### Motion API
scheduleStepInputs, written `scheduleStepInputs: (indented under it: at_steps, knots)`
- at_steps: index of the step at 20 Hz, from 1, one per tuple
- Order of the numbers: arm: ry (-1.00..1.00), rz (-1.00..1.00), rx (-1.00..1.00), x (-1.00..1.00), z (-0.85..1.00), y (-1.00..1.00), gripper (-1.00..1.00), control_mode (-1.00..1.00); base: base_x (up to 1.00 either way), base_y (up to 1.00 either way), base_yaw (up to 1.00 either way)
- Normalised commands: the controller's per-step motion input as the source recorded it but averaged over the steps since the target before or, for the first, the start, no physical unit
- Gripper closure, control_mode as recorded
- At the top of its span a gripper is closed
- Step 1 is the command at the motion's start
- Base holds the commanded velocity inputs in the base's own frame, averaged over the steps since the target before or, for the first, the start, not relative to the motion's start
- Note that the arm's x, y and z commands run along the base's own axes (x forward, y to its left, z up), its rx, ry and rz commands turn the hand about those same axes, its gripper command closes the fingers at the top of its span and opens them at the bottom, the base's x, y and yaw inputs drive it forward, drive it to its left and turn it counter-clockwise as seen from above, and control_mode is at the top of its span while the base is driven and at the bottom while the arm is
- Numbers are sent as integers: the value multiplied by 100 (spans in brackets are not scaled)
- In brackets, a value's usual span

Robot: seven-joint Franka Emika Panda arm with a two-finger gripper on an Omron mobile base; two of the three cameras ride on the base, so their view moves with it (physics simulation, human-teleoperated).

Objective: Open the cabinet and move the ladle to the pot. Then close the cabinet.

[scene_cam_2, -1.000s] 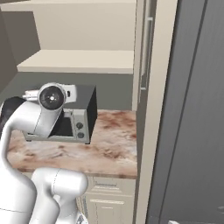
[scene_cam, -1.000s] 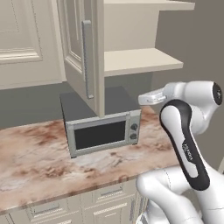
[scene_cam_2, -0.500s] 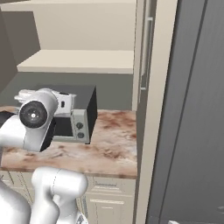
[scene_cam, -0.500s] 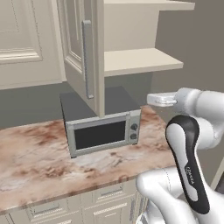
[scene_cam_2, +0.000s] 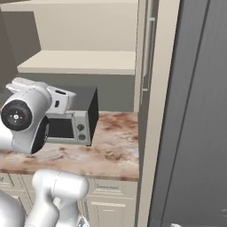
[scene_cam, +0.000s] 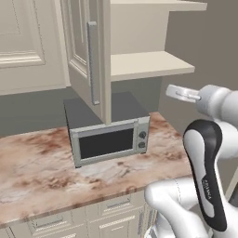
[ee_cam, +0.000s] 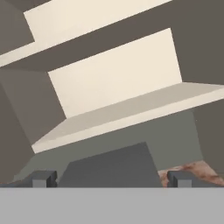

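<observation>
A: Left base view, biggest stuff first?
B: Cream cabinet (scene_cam: 139, 65), door (scene_cam: 86, 51) swung open toward camera, grey bar handle (scene_cam: 92, 62) vertical on it. Shelves inside look bare from here. Marble counter (scene_cam: 37, 172) below, drawer fronts (scene_cam: 56, 222) under it. Silver microwave (scene_cam: 109, 137) sits on counter right under the open door.
A: Right side?
B: Tall dark grey panel (scene_cam_2: 195, 111) in right base view, just beside the cabinet.
A: Ladle?
B: Can't tell where it is.
A: Arm?
B: Raised, elbow bent, wrist level with the lower shelf (ee_cam: 131, 111). Gripper (ee_cam: 111, 178) aimed at the shelf, fingers (ee_cam: 43, 178) spread fully wide, holding nothing.
</observation>
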Motion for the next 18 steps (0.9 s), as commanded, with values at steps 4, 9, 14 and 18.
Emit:
scheduleStepInputs:
  at_steps: [4, 9, 14, 18]
  knots:
    - [0, -10, 12, -33, 32, -5, -100, -100, 0, 0, 0]
    - [-4, -13, 15, -59, 19, -16, -100, -100, 0, 0, 0]
    - [-4, -18, 21, -54, 12, -43, -100, -100, 0, 0, 0]
    - [-5, -12, 21, -31, 11, -55, -100, -100, 0, 0, 0]
